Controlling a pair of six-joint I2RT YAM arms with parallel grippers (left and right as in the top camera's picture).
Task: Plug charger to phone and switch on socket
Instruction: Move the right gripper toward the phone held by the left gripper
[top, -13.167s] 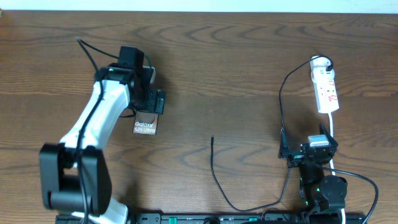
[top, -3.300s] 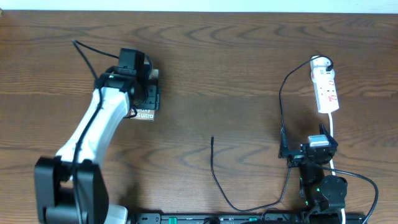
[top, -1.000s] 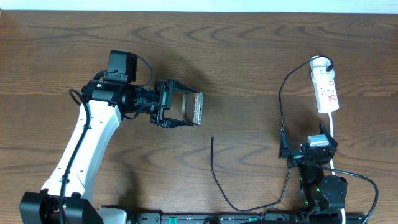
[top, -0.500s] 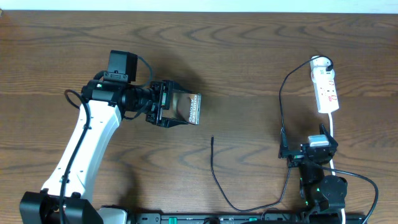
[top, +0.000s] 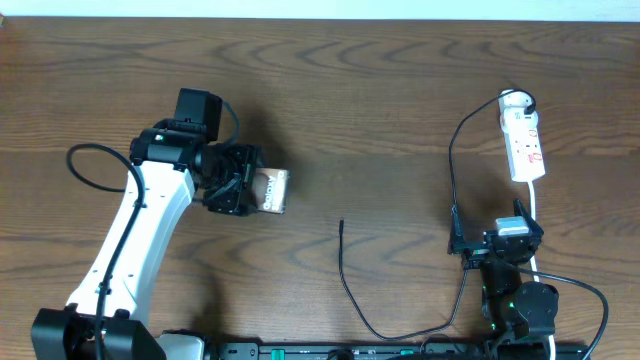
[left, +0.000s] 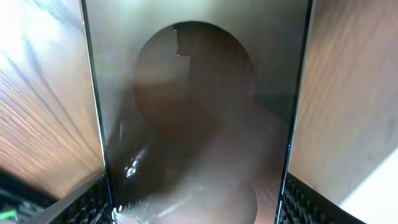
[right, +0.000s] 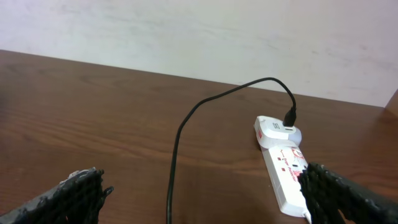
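Observation:
My left gripper (top: 248, 192) is shut on the phone (top: 272, 190), holding it off the table left of centre. In the left wrist view the glossy dark phone (left: 199, 112) fills the space between both pads (left: 93, 200). The charger's thin black cable (top: 452, 170) runs from the socket (top: 524, 140) down and round the front edge to its plug tip (top: 341, 223), which lies free on the wood right of the phone. My right gripper (top: 500, 240) stands open near the front right. In the right wrist view the cable (right: 176, 149) and socket (right: 283, 171) lie ahead of its fingers (right: 78, 193).
A white wall (right: 199, 31) rises behind the table's far edge. The socket's white cord (top: 537, 215) runs down beside my right arm. A black robot cable (top: 85, 170) loops out left of my left arm.
My left gripper has drawn back to the left with the phone and turned at the wrist, so the phone shows shorter from above. The right arm and charger have not moved.

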